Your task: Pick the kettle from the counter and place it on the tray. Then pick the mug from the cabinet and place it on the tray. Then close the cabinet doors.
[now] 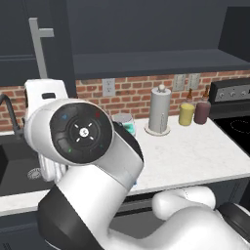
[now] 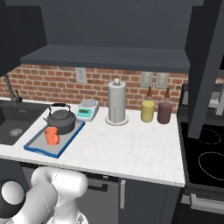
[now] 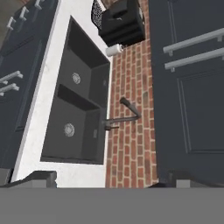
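My tabletop [image 2: 131,148] is white with faint speckles. On it, the grey tray [image 2: 37,148] has a blue rim and carries a black kettle [image 2: 61,120] and an orange mug [image 2: 51,135]. Ahead of my gripper, the sink [image 3: 74,118] is black against red brick wall [image 3: 129,144]; the cabinet doors [image 3: 188,96] are dark navy-grey.

Honestly can't read any text here; the little scale [image 2: 87,110] by the far wall has a lit display, too blurry for digits.
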### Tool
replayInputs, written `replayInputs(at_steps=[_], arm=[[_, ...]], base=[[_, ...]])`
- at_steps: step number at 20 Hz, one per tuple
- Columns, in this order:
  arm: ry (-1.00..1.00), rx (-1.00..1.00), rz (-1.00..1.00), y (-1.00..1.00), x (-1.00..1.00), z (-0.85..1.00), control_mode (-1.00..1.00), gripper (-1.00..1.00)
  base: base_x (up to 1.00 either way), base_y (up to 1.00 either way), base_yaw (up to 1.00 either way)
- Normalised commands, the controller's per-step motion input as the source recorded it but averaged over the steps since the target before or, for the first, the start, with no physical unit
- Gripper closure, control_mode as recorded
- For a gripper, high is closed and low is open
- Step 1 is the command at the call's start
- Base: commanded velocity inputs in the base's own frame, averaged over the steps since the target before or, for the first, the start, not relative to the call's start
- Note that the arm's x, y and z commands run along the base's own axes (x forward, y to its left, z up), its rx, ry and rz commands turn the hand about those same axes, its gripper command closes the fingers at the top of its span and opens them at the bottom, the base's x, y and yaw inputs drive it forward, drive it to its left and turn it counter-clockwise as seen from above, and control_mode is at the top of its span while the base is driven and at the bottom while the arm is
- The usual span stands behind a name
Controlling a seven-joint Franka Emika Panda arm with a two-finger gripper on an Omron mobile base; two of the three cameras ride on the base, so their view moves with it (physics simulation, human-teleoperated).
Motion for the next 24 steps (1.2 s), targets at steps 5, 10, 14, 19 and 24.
replayInputs(at_steps=[5,10,14,19,24], arm=[[0.00,0.00,-0.01,0.00,0.14,0.07,-1.00,-1.00],[-0.06,0.00,-0.10,0.10,0.12,-0.20,-1.00,-1.00],[-0.10,0.00,-0.19,0.11,0.39,-0.19,-1.00,-1.00],[-0.01,0.00,-0.19,0.00,0.54,0.00,-1.00,-1.00],[0.00,0.00,-0.11,-0.18,0.46,0.00,-1.00,-1.00]], base=[[0.00,0.00,0.00],[0.00,0.00,0.00],[0.00,0.00,0.00],[0.00,0.00,0.00],[0.00,0.00,0.00]])
